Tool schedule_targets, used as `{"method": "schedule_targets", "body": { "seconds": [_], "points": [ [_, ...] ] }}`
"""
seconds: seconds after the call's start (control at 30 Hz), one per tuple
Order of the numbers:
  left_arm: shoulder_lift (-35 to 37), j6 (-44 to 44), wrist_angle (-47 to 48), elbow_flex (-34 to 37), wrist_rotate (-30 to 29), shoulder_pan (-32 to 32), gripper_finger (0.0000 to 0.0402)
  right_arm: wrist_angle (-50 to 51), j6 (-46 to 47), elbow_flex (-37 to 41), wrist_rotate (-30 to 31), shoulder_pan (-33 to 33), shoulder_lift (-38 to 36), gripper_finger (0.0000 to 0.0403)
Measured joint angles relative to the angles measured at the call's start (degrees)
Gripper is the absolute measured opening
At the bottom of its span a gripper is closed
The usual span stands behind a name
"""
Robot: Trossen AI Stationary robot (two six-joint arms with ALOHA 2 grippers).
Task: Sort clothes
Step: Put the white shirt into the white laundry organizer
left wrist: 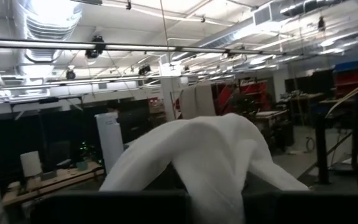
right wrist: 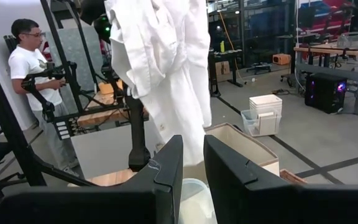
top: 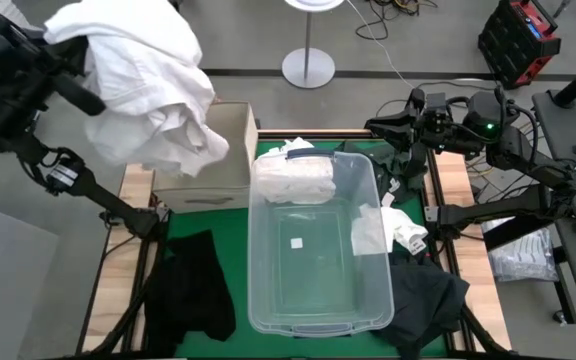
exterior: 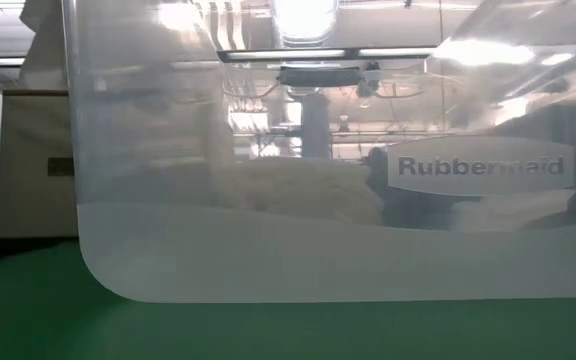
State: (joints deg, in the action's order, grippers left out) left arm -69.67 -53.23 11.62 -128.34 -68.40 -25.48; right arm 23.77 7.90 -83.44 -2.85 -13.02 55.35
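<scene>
One white garment (top: 143, 85) hung lengthwise from the left gripper (top: 53, 60), pinched tight, above the cardboard box (top: 230, 135). Nearly closed and empty, the right gripper (right wrist: 192, 171) waited beside the clear tub (top: 368, 290).

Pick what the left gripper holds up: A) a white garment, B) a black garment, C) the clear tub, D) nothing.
A: the left gripper is shut on a white garment that hangs over the cardboard box, well above the table; the black garments stay on the table.
</scene>
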Motion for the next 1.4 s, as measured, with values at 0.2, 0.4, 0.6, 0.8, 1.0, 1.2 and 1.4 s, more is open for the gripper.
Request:
{"method": "schedule_targets", "body": {
  "seconds": [0.2,0.4,0.6,0.8,1.0,1.2,1.4],
  "points": [
    [0.02,0.04,0.01,2.78,-0.13,6.96,0.0,0.0,0.46,0.0,-0.02,0.0,0.0,0.0057],
    [-0.65,1.33,0.21,5.19,0.8,16.08,0.0,0.0,0.57,0.0,-0.04,-0.01,0.0,0.0057],
    [-2.02,4.12,0.88,8.34,2.55,25.56,0.0,0.0,0.61,0.0,-0.04,-0.01,0.0,0.0057],
    [-3.74,10.88,4.77,10.67,9.23,33.23,0.0,0.09,1.19,0.0,-0.07,-0.01,0.0,0.0057],
    [-4.37,24.95,13.34,10.95,18.77,40.0,0.0,2.43,1.22,0.0,-0.07,-0.02,-0.02,0.0057],
    [-4.39,35.26,21.6,11.09,25.14,46.79,0.0,3.36,1.95,0.0,-0.09,-0.02,-0.02,0.0057],
    [-4.09,42.26,30.92,9.97,28.41,50.96,0.0,3.37,1.95,0.0,-0.09,0.0,-0.02,0.0057]
  ]
}}
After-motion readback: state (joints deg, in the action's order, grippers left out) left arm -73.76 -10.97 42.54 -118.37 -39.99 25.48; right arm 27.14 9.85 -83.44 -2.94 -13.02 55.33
